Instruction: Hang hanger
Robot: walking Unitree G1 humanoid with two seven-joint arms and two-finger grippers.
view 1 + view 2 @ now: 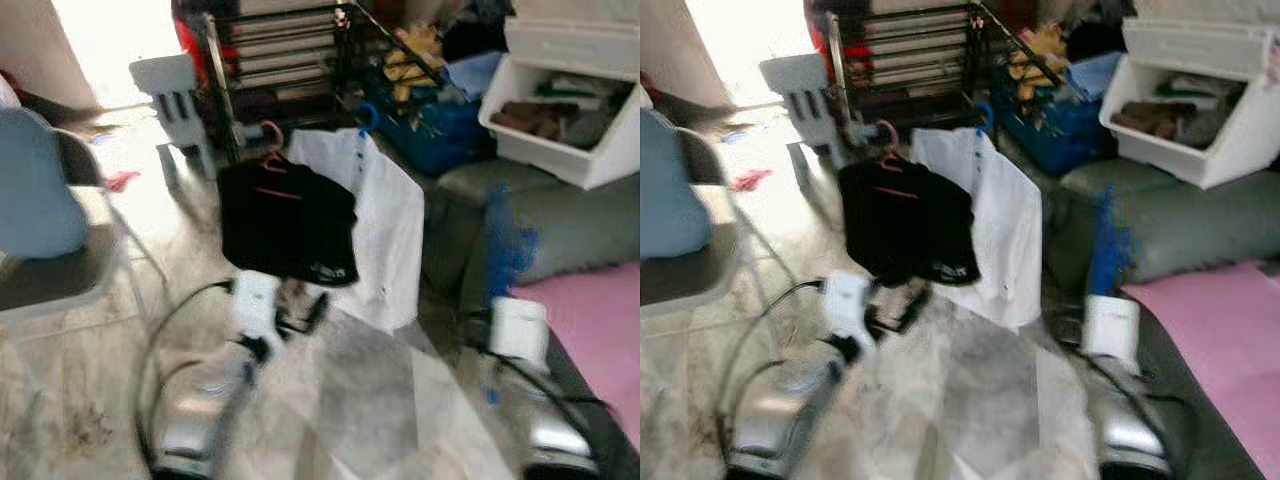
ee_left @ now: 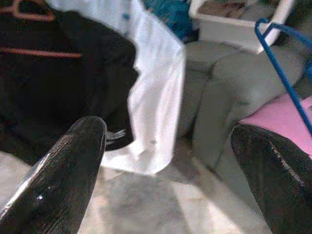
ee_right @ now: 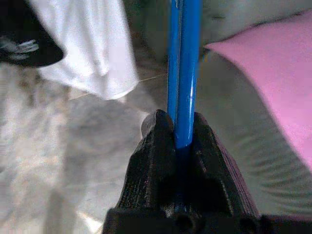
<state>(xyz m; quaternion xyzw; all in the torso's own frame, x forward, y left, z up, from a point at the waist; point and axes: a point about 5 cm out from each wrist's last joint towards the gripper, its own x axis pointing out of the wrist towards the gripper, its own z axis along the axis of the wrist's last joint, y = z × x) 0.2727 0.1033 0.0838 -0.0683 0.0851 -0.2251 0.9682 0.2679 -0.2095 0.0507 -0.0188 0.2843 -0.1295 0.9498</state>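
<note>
Two fingers of the right gripper (image 3: 181, 129) are pinching a blue hanger (image 3: 184, 68); the left gripper (image 2: 168, 161) is gaping wide before hanging shirts (image 2: 156, 87).

Ahead of our jaws, a black garment (image 1: 288, 225) and white garment (image 1: 385, 235) hang from the rack (image 1: 285, 55); grey cushions (image 1: 540, 215) crowd the right, bare floor (image 1: 90, 370) lies left.

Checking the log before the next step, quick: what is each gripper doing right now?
Left gripper: open, holding nothing.
Right gripper: shut on the blue hanger.
</note>
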